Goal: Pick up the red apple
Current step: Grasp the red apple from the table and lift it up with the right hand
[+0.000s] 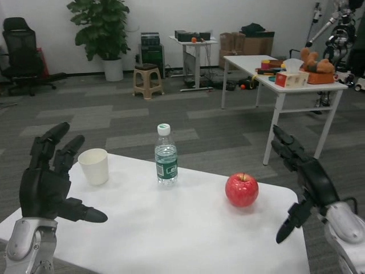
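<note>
Head view first, and the biggest thing I have in front of me is the white counter [188,234], running from the near edge out to where the grey carpet begins. Both arms are raised clear of it, I judge as a ready stance before any reach. My left robot hand [48,182] hovers over the counter's left end, fingers spread and pointing up, thumb stuck out sideways, nothing in it. My right robot hand [302,174] hangs just off the right edge, fingers splayed and extended, also empty. That one sits nearer the target, so I'd use it for the grasp.

The water bottle [166,155] stands upright around the middle of the far edge, with the paper cup [93,166] to its left, apart from it. Neither blocks a path from the right.

The red apple [242,189] rests stem-up on the counter's right part, between the bottle and my right robot hand, touching nothing else.
</note>
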